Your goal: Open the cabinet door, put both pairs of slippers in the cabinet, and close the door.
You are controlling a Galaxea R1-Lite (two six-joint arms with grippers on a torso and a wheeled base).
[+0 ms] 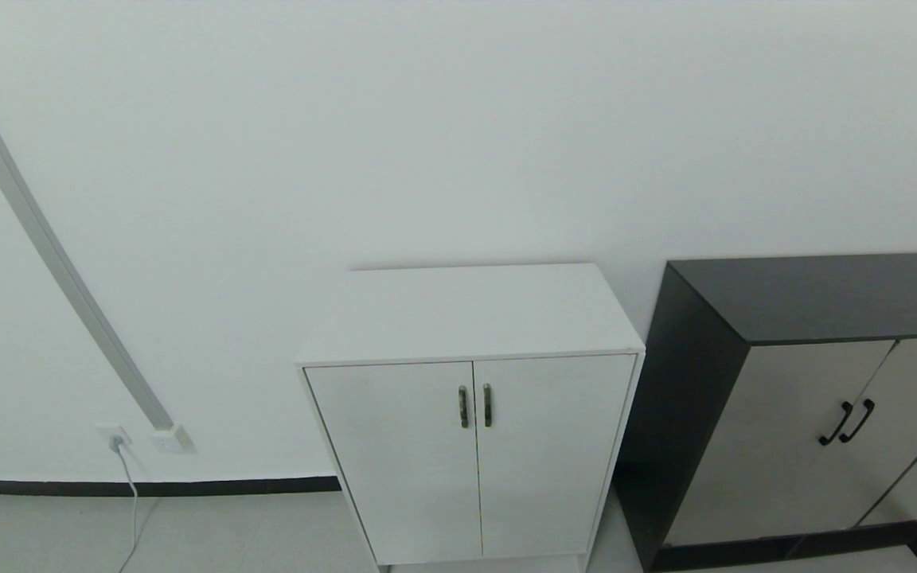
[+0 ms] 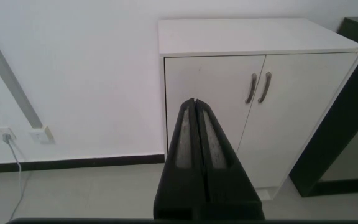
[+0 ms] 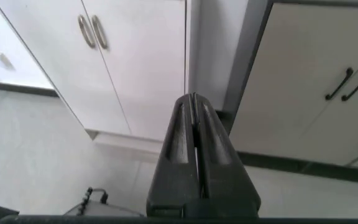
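Note:
A white two-door cabinet [image 1: 470, 446] stands against the wall with both doors closed and two dark vertical handles [image 1: 474, 406] at the centre seam. The same white cabinet [image 2: 253, 106] lies ahead in the left wrist view, some way beyond my left gripper [image 2: 195, 102], whose fingers are pressed together with nothing between them. My right gripper [image 3: 193, 98] is shut and empty too, held above the floor in front of the gap between the white cabinet [image 3: 129, 62] and a darker one.
A black cabinet [image 1: 809, 398] with grey doors and black handles [image 1: 847, 422] stands right beside the white one. A wall socket with a plugged cable [image 1: 120, 446] and a slanted cable duct [image 1: 44, 239] are on the left wall. Grey floor [image 2: 73, 193] lies open in front.

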